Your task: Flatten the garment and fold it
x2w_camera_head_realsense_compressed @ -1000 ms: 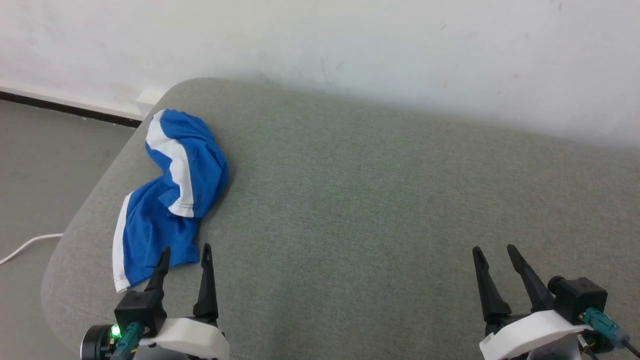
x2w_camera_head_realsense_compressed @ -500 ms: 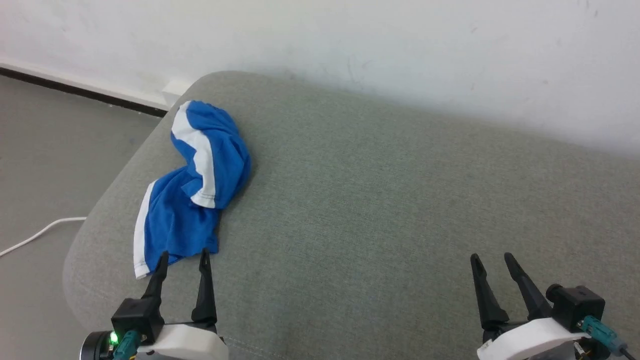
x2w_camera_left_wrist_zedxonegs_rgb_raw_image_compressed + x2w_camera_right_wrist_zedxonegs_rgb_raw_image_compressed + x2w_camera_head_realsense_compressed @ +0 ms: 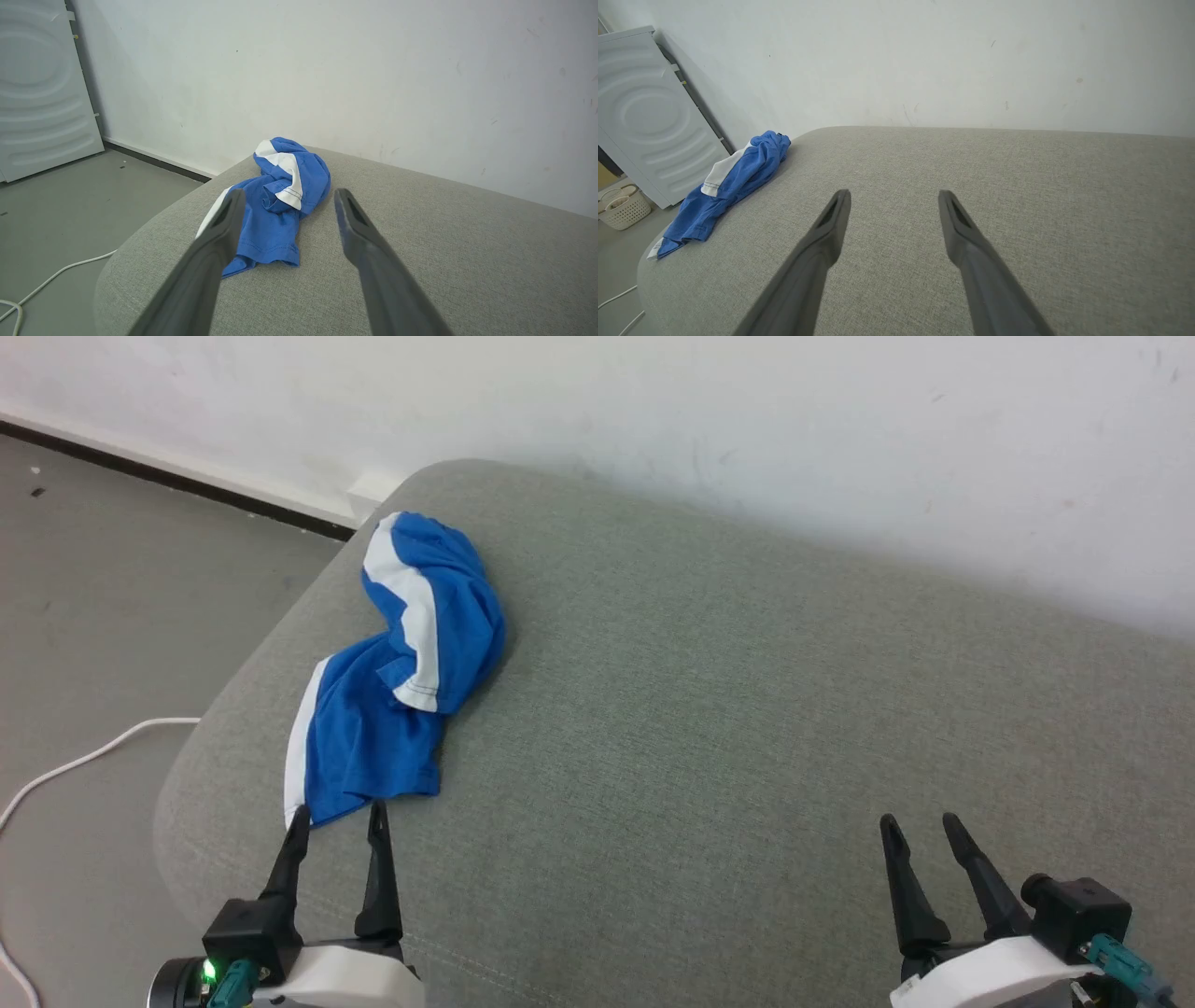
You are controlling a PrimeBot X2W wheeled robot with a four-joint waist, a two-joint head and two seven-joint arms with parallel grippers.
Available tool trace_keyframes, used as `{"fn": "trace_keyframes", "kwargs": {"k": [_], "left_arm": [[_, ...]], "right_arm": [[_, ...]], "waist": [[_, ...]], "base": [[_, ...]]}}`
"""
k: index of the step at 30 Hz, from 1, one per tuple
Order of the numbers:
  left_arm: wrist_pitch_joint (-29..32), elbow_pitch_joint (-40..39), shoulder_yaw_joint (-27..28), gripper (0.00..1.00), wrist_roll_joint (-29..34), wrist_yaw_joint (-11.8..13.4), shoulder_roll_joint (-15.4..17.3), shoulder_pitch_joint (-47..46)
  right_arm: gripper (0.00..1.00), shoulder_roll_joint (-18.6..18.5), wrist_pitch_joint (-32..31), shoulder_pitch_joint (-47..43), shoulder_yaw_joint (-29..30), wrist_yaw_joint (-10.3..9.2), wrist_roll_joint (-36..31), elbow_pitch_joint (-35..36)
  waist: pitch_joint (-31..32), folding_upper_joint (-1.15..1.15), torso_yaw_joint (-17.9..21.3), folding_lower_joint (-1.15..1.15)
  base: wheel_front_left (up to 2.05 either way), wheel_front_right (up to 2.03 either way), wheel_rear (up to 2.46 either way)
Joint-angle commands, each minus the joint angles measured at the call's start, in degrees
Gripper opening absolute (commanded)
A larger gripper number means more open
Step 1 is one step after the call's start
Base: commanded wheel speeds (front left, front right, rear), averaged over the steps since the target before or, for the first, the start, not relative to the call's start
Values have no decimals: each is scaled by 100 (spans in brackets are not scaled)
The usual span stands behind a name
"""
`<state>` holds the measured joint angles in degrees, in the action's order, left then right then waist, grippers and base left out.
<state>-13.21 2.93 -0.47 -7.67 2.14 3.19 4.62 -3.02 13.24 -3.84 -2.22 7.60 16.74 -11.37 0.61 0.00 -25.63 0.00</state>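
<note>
Garment (image 3: 392, 681) lies on cushion (image 3: 709, 728), along its left edge toward the far corner. Wall (image 3: 653, 411) stands behind cushion. Cable (image 3: 84, 761) lies on floor (image 3: 112, 579), left of cushion. Left gripper (image 3: 338, 812) sits over cushion's near-left edge, just before garment. Right gripper (image 3: 920, 821) sits over cushion's near-right part, well apart from garment.

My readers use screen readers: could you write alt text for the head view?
A crumpled blue garment with white stripes lies at the left end of a grey cushion. The open left gripper points at its near edge; the open right gripper is far to its right.
</note>
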Motion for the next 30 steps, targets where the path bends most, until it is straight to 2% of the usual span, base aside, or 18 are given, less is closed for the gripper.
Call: {"fn": "trace_keyframes", "kwargs": {"k": [1,10,24,27,30], "left_arm": [[-67,35,8,100,-68,36,-29,88],[-174,69,16,100,-111,65,-31,141],[-179,236,28,100,-138,88,-31,96],[-176,430,94,100,-280,16,-26,-42],[172,783,119,100,-516,-226,107,-453]], "right_arm": [[100,13,64,-76,-13,-10,27,-33],[100,14,171,-125,-40,-11,-260,-68],[100,14,175,-114,-33,-11,-561,-61],[100,14,170,-59,-44,-11,-579,-57],[100,14,113,30,-50,-11,-604,-15]], "waist": [[7,0,-62,0],[45,0,-247,0],[26,0,-219,0],[-23,0,-195,0],[-116,0,-164,0]], "base": [[0,0,0],[0,0,0],[0,0,0],[0,0,0],[0,0,0]]}}
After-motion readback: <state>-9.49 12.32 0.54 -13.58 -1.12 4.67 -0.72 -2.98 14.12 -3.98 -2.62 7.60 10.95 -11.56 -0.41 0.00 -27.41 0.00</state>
